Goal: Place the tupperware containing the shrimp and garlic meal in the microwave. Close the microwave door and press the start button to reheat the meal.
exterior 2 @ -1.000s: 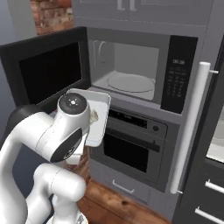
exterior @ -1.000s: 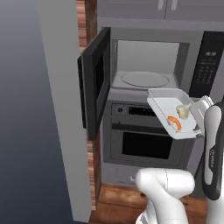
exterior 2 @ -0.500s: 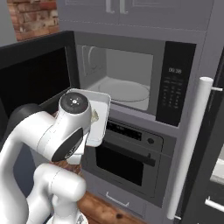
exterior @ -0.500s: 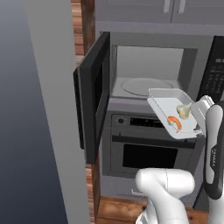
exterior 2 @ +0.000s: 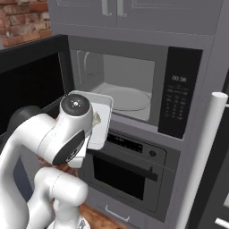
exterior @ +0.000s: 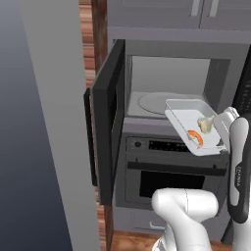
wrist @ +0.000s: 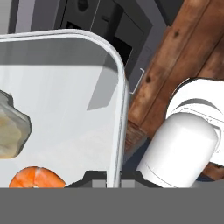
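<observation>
The tupperware [exterior: 184, 113], a clear shallow tray, hangs tilted in front of the open microwave [exterior: 166, 73], just below the cavity's lip. In it lie the orange shrimp [exterior: 195, 137] and the pale garlic bulb [exterior: 206, 124]. My gripper [wrist: 114, 179] is shut on the tray's rim [wrist: 119, 109], with the shrimp [wrist: 35, 178] and garlic [wrist: 11, 131] close to the fingers. The glass turntable [exterior: 152, 102] is bare. The microwave door [exterior: 105, 122] stands swung out to the left. In the right base view the arm covers most of the tupperware [exterior 2: 102, 117]; the black keypad panel [exterior 2: 179, 98] is to the right of the cavity.
An oven [exterior: 164, 171] with a dark window sits directly under the microwave. A tall grey wall [exterior: 49, 122] stands close on the left, behind the open door. A white vertical handle [exterior 2: 203, 152] rises at the right. Cabinets [exterior 2: 134, 11] hang above; wood floor [wrist: 183, 52] lies below.
Both base views have shifted and the microwave looms larger, so the base has driven nearer. The tray stays in my grip at the same spot relative to the arm.
</observation>
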{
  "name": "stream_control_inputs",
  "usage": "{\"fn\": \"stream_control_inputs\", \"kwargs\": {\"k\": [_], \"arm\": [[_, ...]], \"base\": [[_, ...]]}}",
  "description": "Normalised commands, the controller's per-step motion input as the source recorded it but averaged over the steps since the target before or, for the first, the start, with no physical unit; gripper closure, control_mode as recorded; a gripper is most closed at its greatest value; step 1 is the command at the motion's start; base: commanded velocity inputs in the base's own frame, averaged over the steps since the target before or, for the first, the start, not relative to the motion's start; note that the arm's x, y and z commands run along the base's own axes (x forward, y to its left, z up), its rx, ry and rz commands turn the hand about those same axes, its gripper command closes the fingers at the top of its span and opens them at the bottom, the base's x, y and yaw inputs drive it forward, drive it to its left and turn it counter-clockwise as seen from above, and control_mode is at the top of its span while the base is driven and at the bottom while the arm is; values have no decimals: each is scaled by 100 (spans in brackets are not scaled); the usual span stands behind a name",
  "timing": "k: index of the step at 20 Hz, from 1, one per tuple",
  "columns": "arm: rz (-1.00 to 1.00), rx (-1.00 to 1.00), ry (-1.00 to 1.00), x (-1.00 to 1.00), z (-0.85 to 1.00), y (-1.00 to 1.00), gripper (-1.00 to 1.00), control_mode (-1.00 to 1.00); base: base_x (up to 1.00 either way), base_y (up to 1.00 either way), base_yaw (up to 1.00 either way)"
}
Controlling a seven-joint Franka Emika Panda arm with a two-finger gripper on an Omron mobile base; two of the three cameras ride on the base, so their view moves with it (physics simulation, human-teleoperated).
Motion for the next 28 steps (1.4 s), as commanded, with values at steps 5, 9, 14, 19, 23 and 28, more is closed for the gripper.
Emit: {"fn": "stream_control_inputs", "kwargs": {"k": [5, 9, 14, 19, 23, 28], "arm": [[-4, 0, 0, 15, -3, 5, 100, -100], [-2, 0, 0, 21, 0, 2, 100, -100], [-2, 0, 0, 25, -2, 0, 100, -100], [-3, -1, 0, 34, -9, 2, 100, -100], [-4, -1, 0, 45, -8, 3, 100, -100], [-2, 0, 0, 52, -1, 0, 100, -100]], "base": [[11, 5, -3], [0, 0, 0], [0, 0, 0], [0, 0, 0], [0, 0, 0], [0, 0, 0]]}}
